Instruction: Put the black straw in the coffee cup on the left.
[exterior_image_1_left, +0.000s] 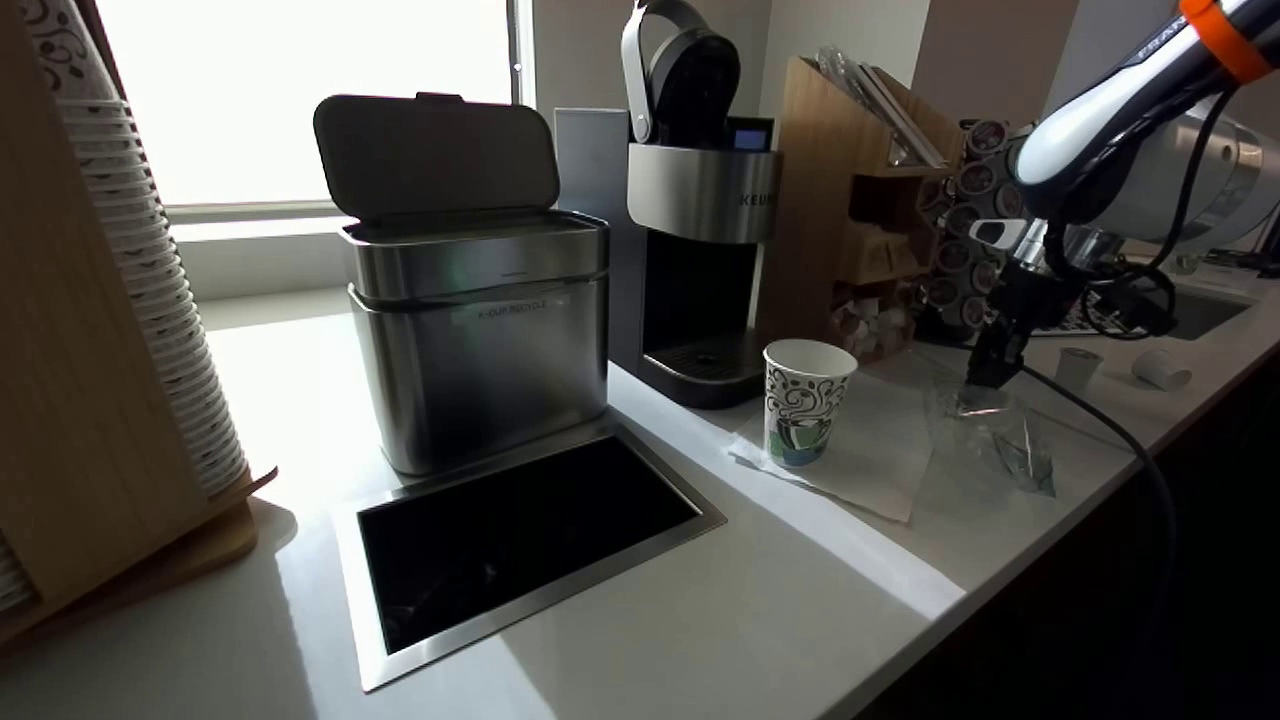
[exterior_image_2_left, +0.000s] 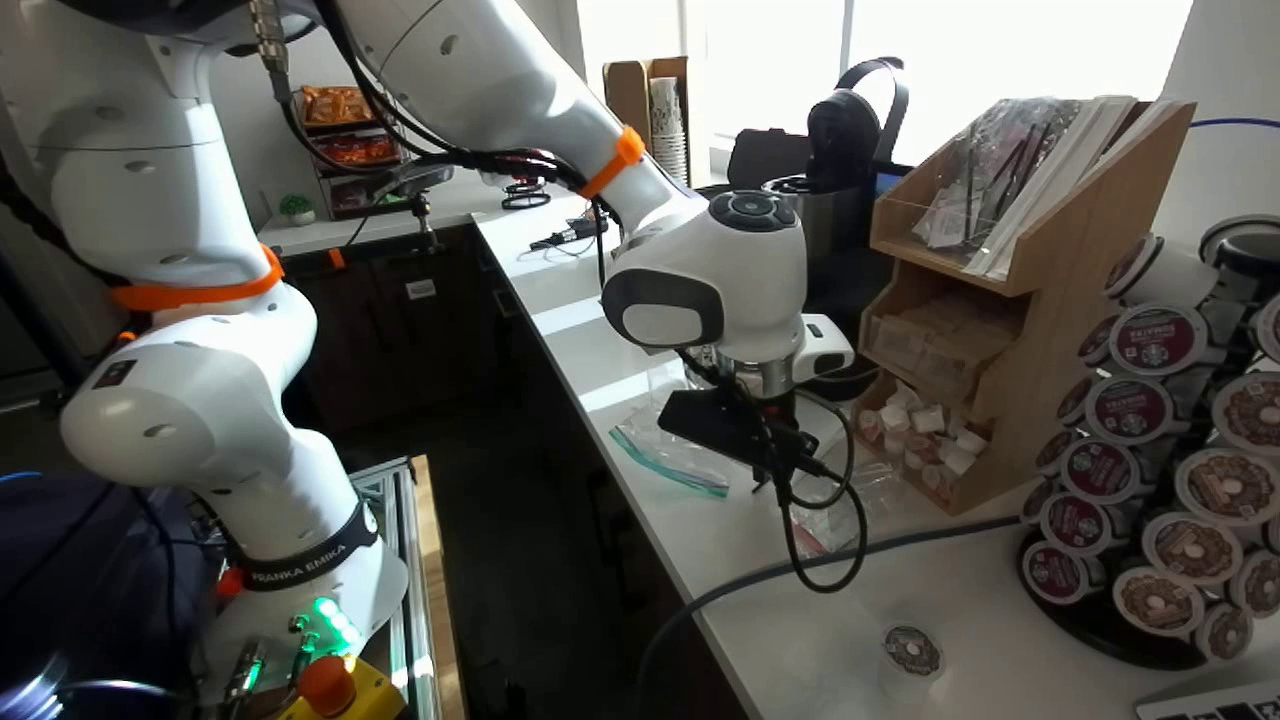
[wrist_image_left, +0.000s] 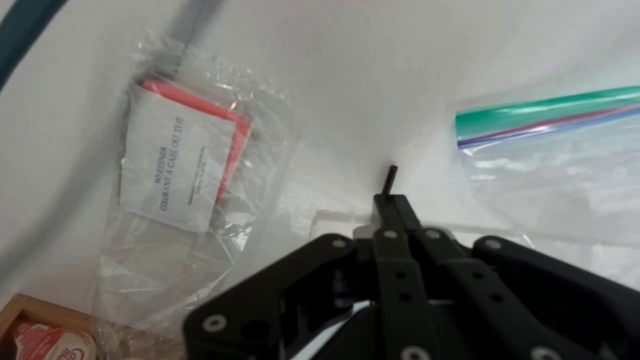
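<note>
My gripper (wrist_image_left: 395, 199) is shut on the black straw (wrist_image_left: 390, 179). In the wrist view a short dark end of the straw sticks out past the fingertips; the rest is hidden by the fingers. In an exterior view the gripper (exterior_image_1_left: 988, 375) points down, low over a clear plastic bag (exterior_image_1_left: 1000, 430). The coffee cup (exterior_image_1_left: 808, 402), white with a dark swirl and green pattern, stands upright on a napkin (exterior_image_1_left: 885, 450), apart from the gripper and nearer the coffee machine. The cup is out of the wrist view. It cannot be made out behind the arm elsewhere.
A coffee machine (exterior_image_1_left: 700, 200) and wooden organizer (exterior_image_2_left: 1060, 240) stand behind. A steel bin (exterior_image_1_left: 480, 350) and square counter opening (exterior_image_1_left: 530, 540) lie to the left of the cup. A bag with packets (wrist_image_left: 175, 155), a zip bag (wrist_image_left: 545, 130) and a dark cable (exterior_image_2_left: 920, 540) lie near the gripper.
</note>
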